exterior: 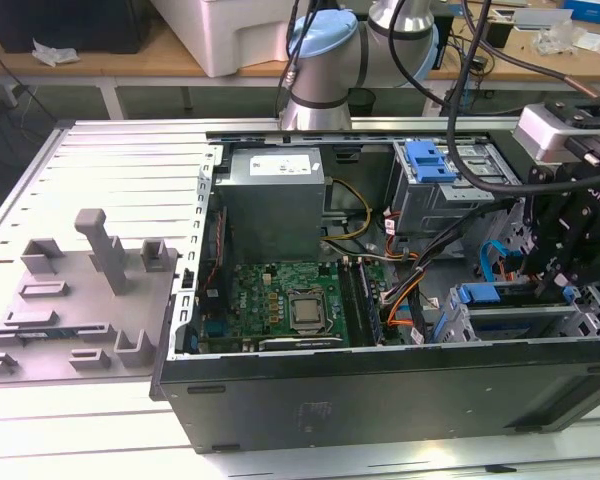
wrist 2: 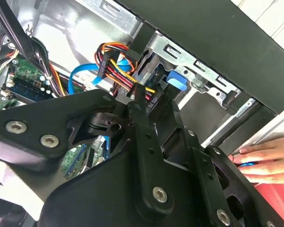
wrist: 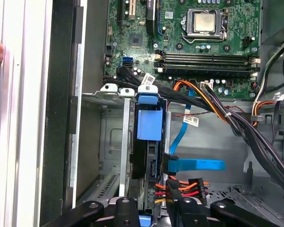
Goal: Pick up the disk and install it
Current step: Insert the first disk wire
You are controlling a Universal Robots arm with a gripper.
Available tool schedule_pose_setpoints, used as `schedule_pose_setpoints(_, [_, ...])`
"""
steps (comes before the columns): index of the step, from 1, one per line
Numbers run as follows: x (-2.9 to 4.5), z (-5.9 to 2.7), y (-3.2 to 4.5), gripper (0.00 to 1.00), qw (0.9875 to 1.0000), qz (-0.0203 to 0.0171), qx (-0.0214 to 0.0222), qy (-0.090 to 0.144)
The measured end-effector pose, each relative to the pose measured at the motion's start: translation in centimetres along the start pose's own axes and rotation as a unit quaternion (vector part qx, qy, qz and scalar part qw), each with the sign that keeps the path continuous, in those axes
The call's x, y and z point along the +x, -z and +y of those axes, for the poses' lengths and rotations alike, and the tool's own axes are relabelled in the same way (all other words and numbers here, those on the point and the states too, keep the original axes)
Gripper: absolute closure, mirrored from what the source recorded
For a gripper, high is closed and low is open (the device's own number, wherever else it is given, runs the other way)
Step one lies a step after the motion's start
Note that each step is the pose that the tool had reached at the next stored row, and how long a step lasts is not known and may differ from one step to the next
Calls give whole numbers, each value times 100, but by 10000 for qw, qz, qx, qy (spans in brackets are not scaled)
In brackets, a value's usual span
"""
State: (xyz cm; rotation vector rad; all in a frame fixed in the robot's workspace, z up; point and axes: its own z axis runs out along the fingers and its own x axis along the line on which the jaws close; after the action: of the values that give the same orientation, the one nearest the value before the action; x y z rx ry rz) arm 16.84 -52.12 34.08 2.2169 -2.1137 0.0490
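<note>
Disk (wrist: 150,156): seated on edge in the drive cage (wrist: 111,142), blue carrier frame uppermost, cables loose beside it. Gripper (wrist: 151,208): positioned just over the disk's end; fingers partly open. A person's hand (wrist 2: 265,161) is rested beside the case.

part of the ROBOTIQ name legible on the gripper, power-supply box (exterior: 276,186) sticker (exterior: 284,163) print too small to read

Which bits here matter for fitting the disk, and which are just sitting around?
In the job:
disk, standing in the drive bay
end effector, close behind the disk

Just there:
motherboard
power supply
upper cage
grey fixture
a hand resting outside the case
</note>
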Motion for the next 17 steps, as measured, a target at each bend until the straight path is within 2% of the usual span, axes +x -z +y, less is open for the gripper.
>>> schedule_pose_setpoints(5, [-43,-1,50,64,10000,1,0,0])
schedule_pose_setpoints(8, [-60,1,108,64,10000,8,0,-1])
schedule_pose_setpoints(13, [-79,4,245,64,10000,59,-3,-2])
schedule_pose_setpoints(17, [-89,6,297,64,10000,92,-5,-3])
